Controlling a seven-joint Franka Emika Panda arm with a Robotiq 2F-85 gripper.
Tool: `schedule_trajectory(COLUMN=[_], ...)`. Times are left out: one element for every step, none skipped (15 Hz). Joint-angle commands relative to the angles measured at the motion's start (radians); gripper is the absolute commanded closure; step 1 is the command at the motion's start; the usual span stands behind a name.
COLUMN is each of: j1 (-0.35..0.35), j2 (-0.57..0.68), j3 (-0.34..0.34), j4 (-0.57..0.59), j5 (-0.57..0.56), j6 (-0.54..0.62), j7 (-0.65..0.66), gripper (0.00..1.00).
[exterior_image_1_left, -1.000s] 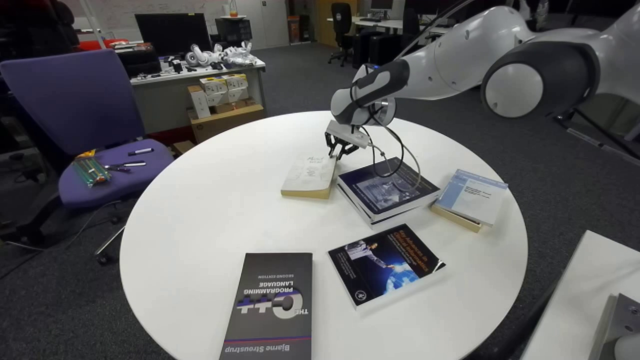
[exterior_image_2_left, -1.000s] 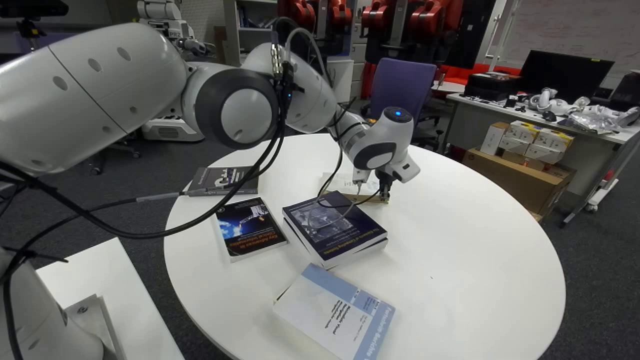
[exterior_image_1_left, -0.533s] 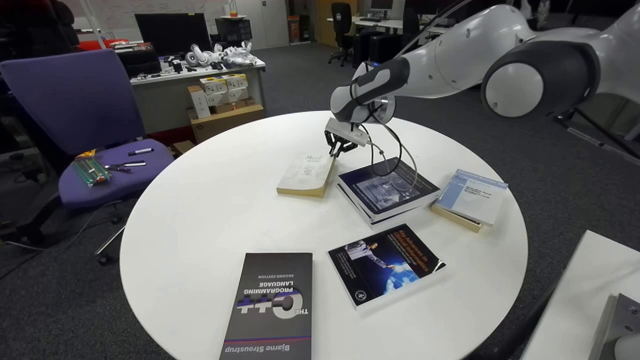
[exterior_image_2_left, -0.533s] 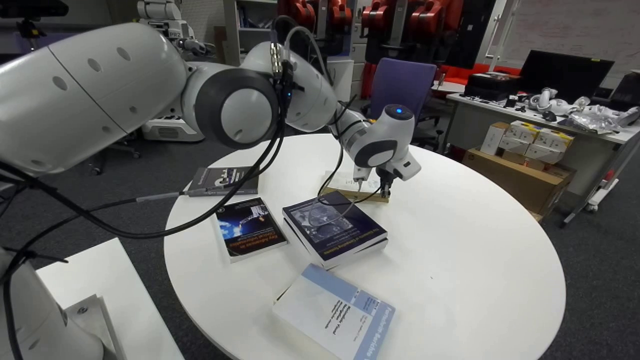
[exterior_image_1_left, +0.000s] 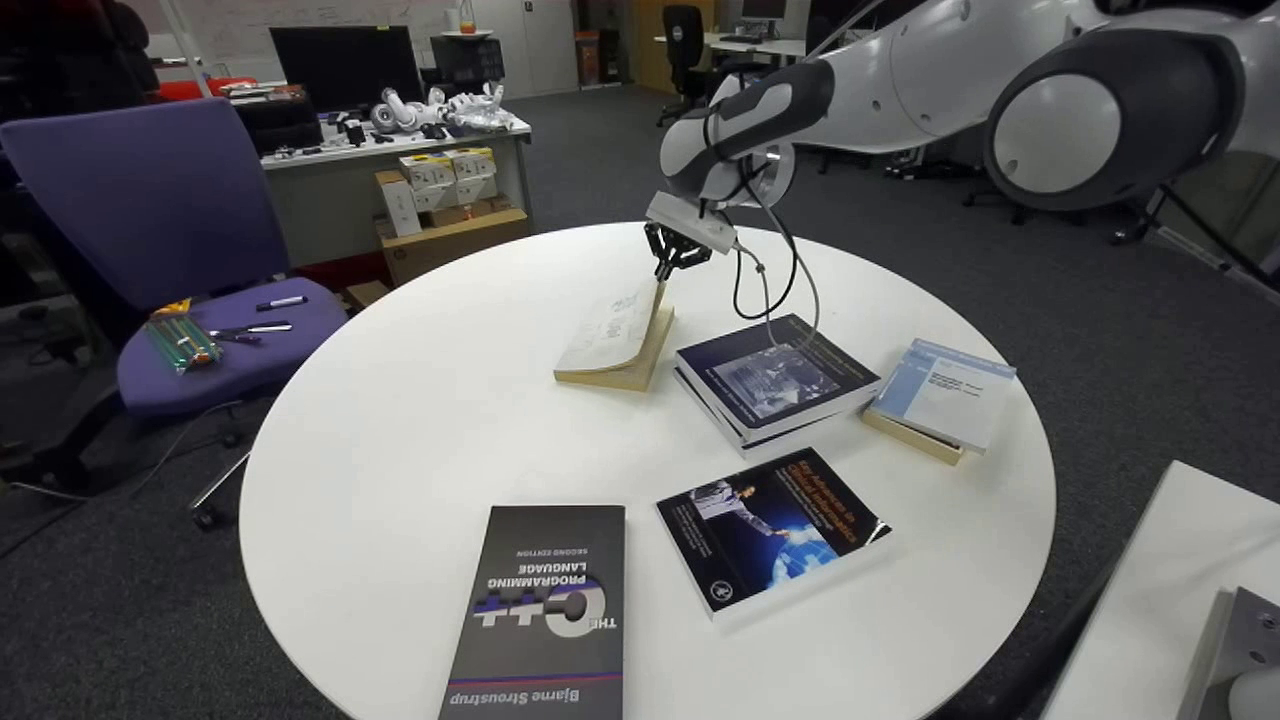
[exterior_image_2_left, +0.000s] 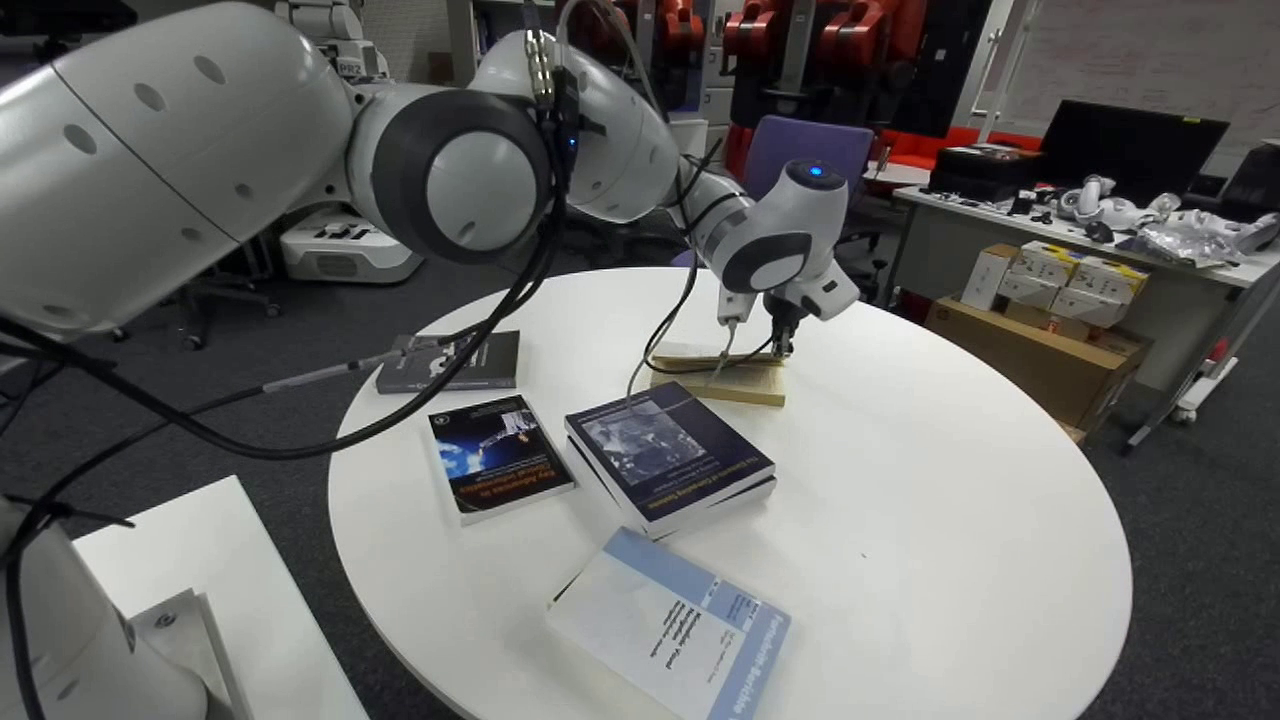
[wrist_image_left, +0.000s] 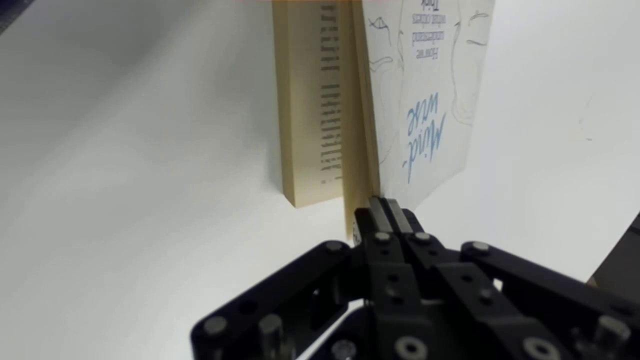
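Above carpet (exterior_image_1_left: 600, 150), white table (exterior_image_1_left: 420, 430) with paperback (exterior_image_1_left: 613, 335)

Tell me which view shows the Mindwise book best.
The wrist view: the Mindwise book appears close up, its title legible and a strip of print showing, the closed gripper at its raised edge. In an exterior view its tilted front cover looks small; in an exterior view mostly its exposed pages show, unreadable.

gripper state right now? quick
Gripper: closed, holding the Mindwise book by its raised front-cover corner; how many pages are pinched with it can't be told.
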Motion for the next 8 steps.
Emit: schedule_trajectory(j1=[-0.029, -0.031, -0.034, -0.034, -0.032, -0.031, -0.029, -0.028], j2=[-0.078, -0.086, -0.094, -0.099, -0.102, -0.104, -0.106, -0.109], j3=[0.024, 0.025, 0.027, 0.027, 0.026, 0.028, 0.027, 0.029], j4=[-0.033, -0.035, -0.035, -0.036, -0.035, -0.036, -0.038, -0.042], j5=[0.007, 0.010, 0.012, 0.012, 0.012, 0.012, 0.012, 0.011], j6=[-0.069, -0.077, -0.085, -0.089, -0.088, -0.087, -0.084, -0.083], j7=[0.003, 0.002, 0.001, 0.003, 0.004, 0.003, 0.002, 0.001], gripper=[1.00, 1.00, 1.00, 1.00, 1.00, 1.00, 1.00, 1.00])
